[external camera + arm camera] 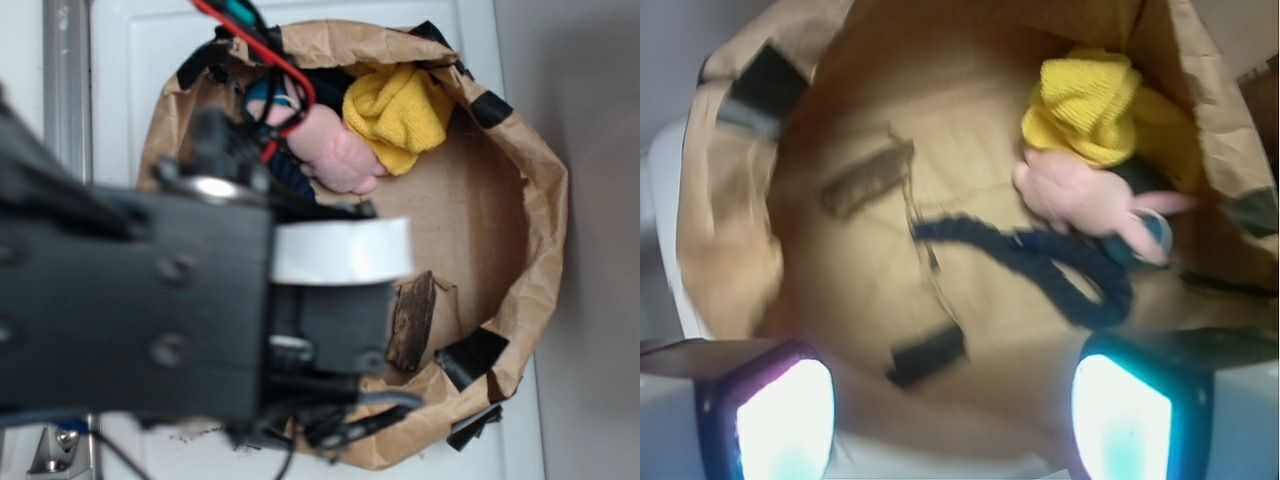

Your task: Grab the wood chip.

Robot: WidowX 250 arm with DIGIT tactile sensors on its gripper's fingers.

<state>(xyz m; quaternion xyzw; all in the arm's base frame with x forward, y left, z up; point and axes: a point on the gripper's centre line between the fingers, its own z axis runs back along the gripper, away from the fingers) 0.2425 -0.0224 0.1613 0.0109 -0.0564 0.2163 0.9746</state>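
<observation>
Chip: wood chip [868,177] lies flat on the brown paper floor, upper left of centre in the wrist view; in the exterior view it sits lower centre [411,321], just right of the arm, near the paper wall.
Gripper: gripper [950,405] hangs above the floor, pads glowing at the bottom corners of the wrist view; jaws spread wide, nothing between them.
Offset: chip is up and left of the midline between the pads, well apart from both.
Risk, rope: navy rope [1040,258] runs across the floor between chip and the right pad; a slanted descent could snag a loop and drag it.
Risk, wrong target: black tape [927,354] patch lies nearer the jaws than the chip, dark and oblong too; a straight drop would likely close on tape or bare paper.
Risk, flat piece: chip lies low on the floor; pads may slide over it or pinch the paper crease beside it.
Risk, wall: paper bag [535,215] rim stands close on the chip's side; a pad could catch and fold it.
Other contents: yellow cloth [1090,105] and pink toy [1080,195] at upper right, well apart from chip.
Blur: wrist view is smeared, so fine edges are uncertain.
Writing: no brand, label or readable text in either view.
</observation>
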